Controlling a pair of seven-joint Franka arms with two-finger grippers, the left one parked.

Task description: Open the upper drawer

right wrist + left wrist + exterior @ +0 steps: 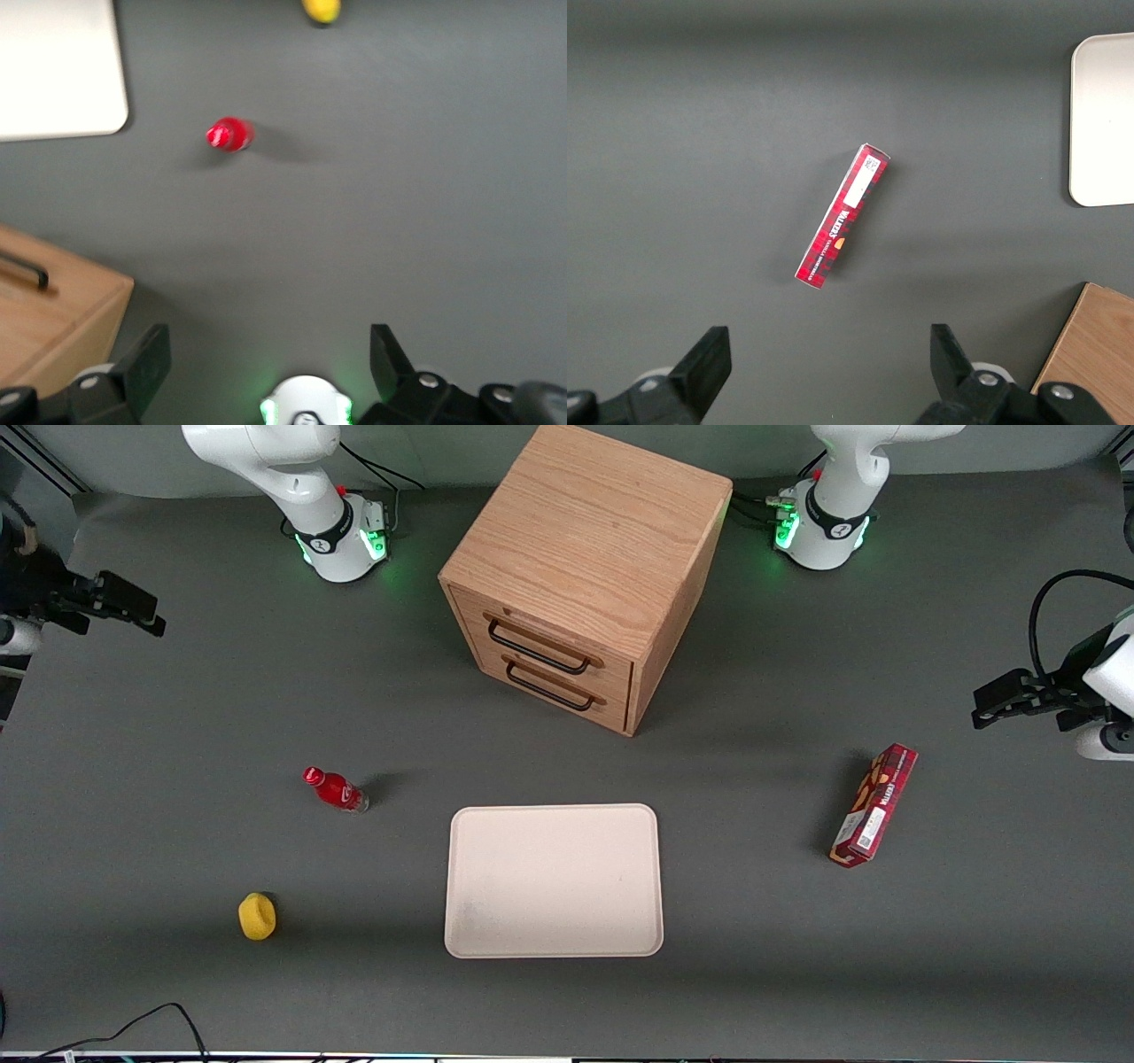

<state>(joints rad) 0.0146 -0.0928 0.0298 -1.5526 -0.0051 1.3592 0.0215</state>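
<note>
Grey matting is covering the whole table (177, 717), and an oak cabinet (589, 540) is standing on it between the two arm bases, its two drawer fronts facing the front camera at a slant. Its upper drawer (549, 638) is sitting fully closed, flush with the cabinet face, its thin black wire handle (539, 646) lying just above the matching handle of the lower drawer (554, 689).

At the working arm's end of the table, the claw (151, 615) is hanging in the air well apart from the cabinet, with its fingers (146, 359) standing wide apart and gripping nothing. The upper drawer is lying off to its side, toward the middle of the table, with bare matting between them.

Nearer the front camera than the cabinet, a pale tray (554, 881) is lying flat. A small red bottle (337, 789) is standing beside it, and a yellow object (257, 917) is resting nearer the camera still. A red box (874, 806) is lying toward the parked arm's end.
</note>
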